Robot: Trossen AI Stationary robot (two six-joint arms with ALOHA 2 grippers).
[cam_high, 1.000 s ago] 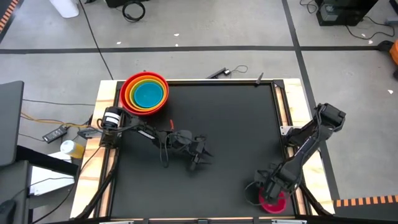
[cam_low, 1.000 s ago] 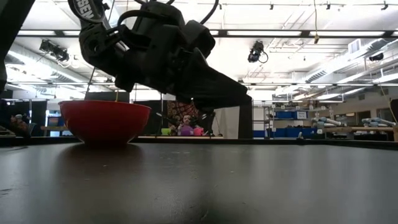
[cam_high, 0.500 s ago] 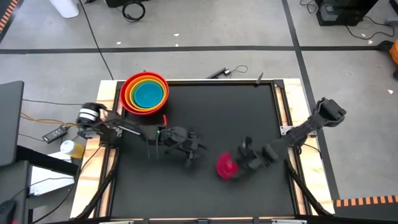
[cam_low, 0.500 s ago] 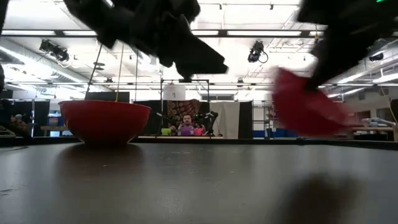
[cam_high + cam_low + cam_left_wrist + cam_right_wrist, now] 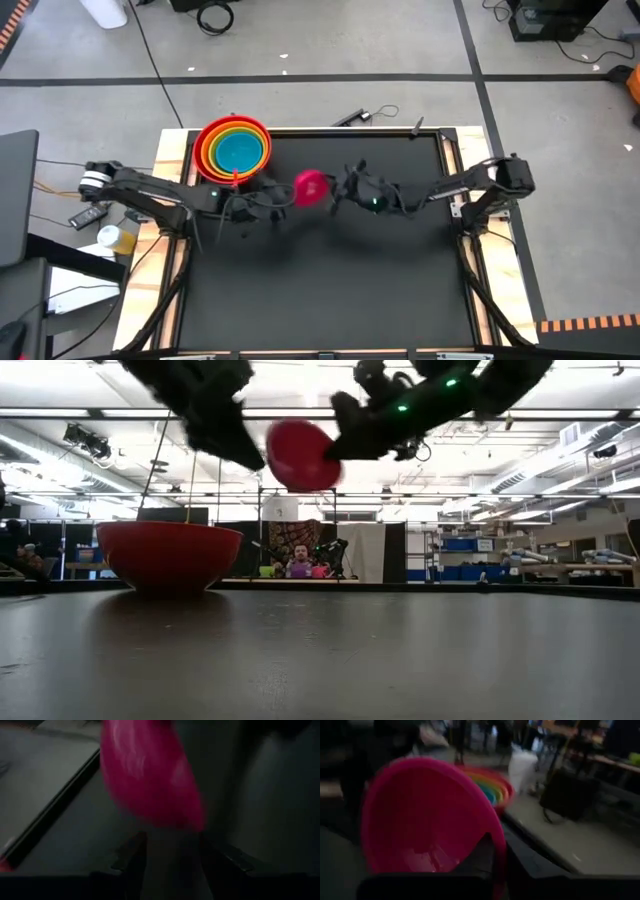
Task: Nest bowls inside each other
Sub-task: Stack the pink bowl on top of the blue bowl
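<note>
Right hand (image 5: 333,190) clamped on rim of round glossy pink bowl (image 5: 310,187), airborne nr nested stack (image 5: 235,150), left hand (image 5: 268,200) open.

Grey taped floor (image 5: 330,60), ceiling striplights (image 5: 300,413)

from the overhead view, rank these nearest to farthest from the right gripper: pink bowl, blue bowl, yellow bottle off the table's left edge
1. Pink bowl: held in the right gripper, raised over the table's middle.
2. Blue bowl: innermost of the nested stack at the table's far left corner.
3. Yellow bottle: beyond the table's left edge, past the left arm.
</note>
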